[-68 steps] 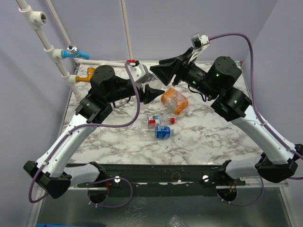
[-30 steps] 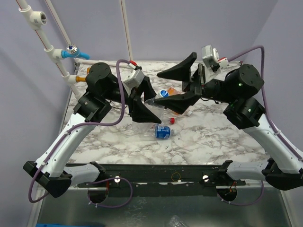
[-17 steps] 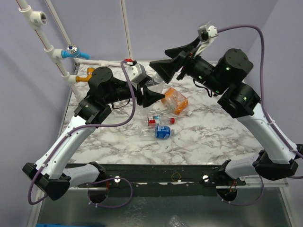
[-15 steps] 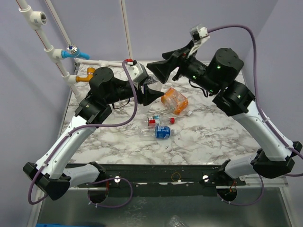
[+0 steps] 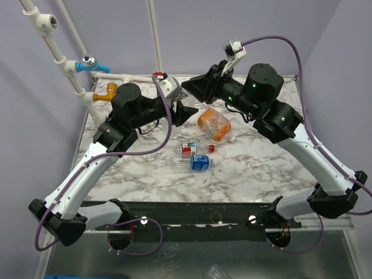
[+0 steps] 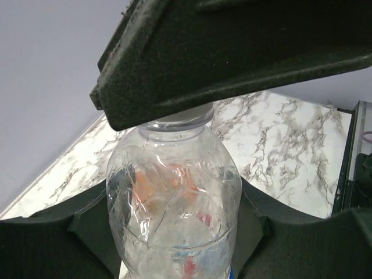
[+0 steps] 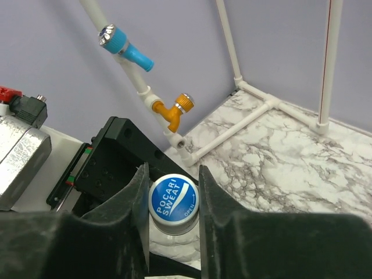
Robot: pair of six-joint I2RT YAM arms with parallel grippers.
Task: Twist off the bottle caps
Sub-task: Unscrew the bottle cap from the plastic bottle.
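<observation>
Change since a second ago: both arms have moved only a little; the right claw (image 5: 187, 86), wide apart then, has closed.
Right claw: I read it as clamped on the blue-and-white cap (image 7: 174, 197); in its wrist view both fingers (image 7: 141, 186) press the cap's rim, one on each side.
Left claw (image 5: 187, 110): clamped on the clear bottle (image 6: 174, 197); its fingers (image 6: 52, 244) cradle the bottle's body from both sides.
Clear bottle: held up off the counter between the two claws, neck toward the right claw. In the left wrist view a right finger crosses over the neck and I cannot see the cap there.
Blue-and-white cap: on the bottle's neck, printed top facing the right wrist camera.
Orange bottle (image 5: 214, 124): lying on the counter just right of the claws.
Red-labelled bottle (image 5: 187, 149): on the counter, nearer me than the orange one.
Blue-labelled bottle (image 5: 197, 163): lying on its side just beside the red-labelled one.
Red cap (image 5: 211, 147): on the neck of the red-labelled bottle.
</observation>
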